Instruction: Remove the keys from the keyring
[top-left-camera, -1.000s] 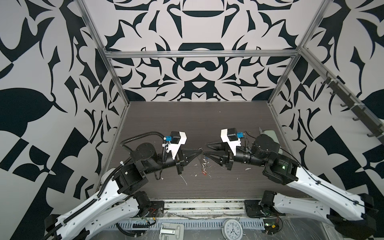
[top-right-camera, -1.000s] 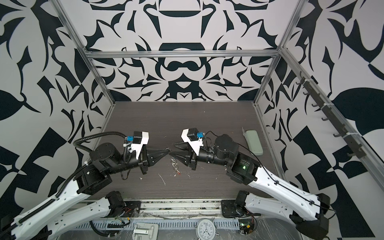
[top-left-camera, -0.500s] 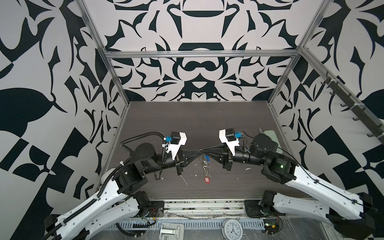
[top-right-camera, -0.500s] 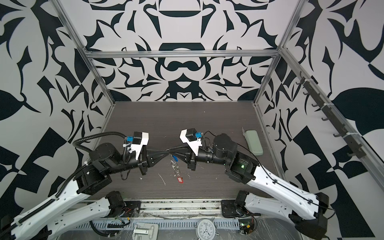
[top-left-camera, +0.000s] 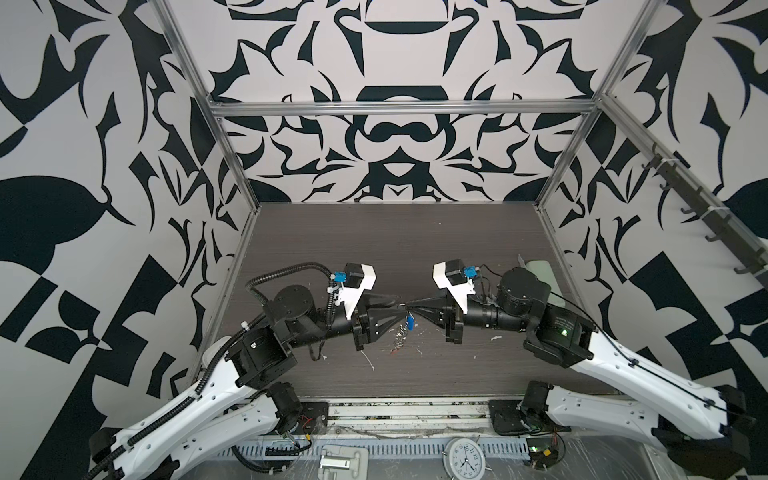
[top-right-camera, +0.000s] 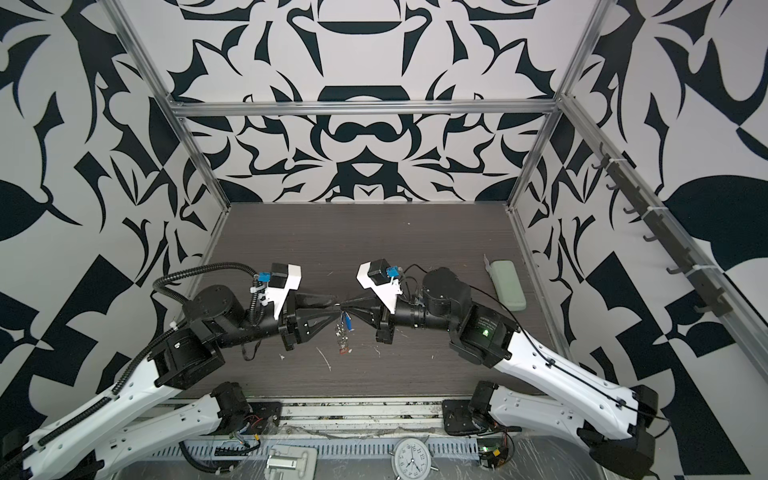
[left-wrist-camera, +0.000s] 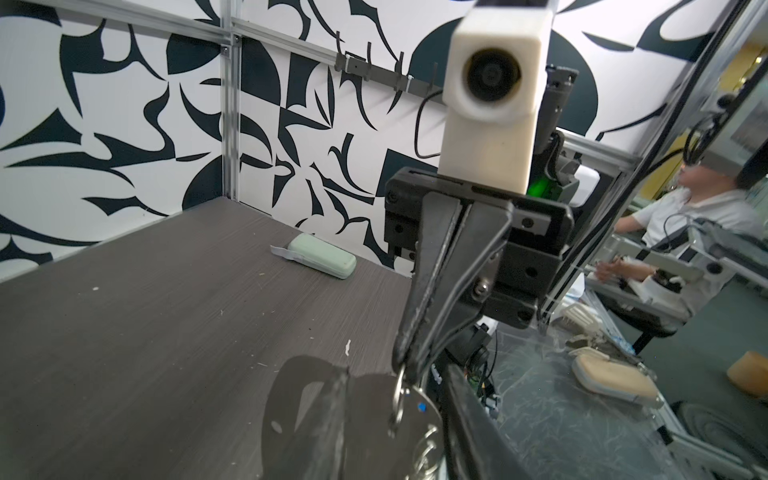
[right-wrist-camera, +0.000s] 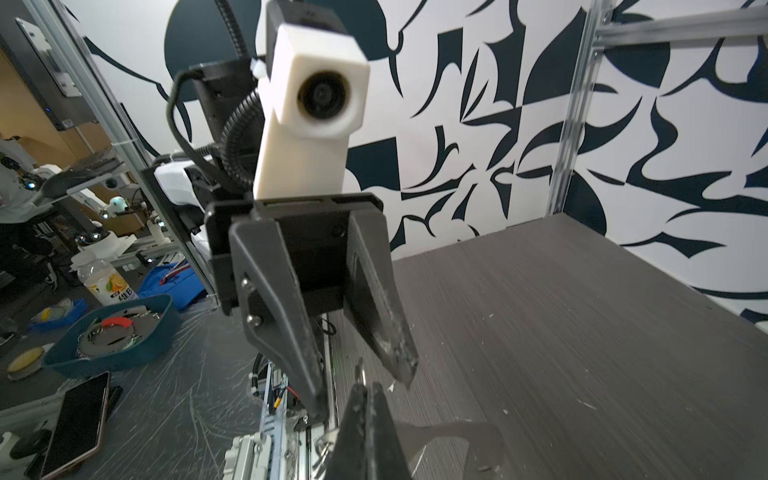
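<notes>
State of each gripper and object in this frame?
left gripper: open, jaws either side of the keyring's top.
right gripper: shut on keyring.
keyring: hanging from right gripper.
keys: on the keyring, dangling.
case: closed, lying flat.

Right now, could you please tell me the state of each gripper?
Left gripper: open.
Right gripper: closed on the keyring.

keyring (top-left-camera: 401, 332): silver linked rings, top ring pinched in my right fingers (top-left-camera: 428, 309), chain hanging straight down above the bench (top-left-camera: 374, 257) | blue-tagged key (top-left-camera: 410, 322): high on the chain, just under the pinch | red-tagged key (top-left-camera: 394, 351): dangling at the bottom end; whether it touches the bench, cannot tell | both keys hooked on, none freed
</notes>
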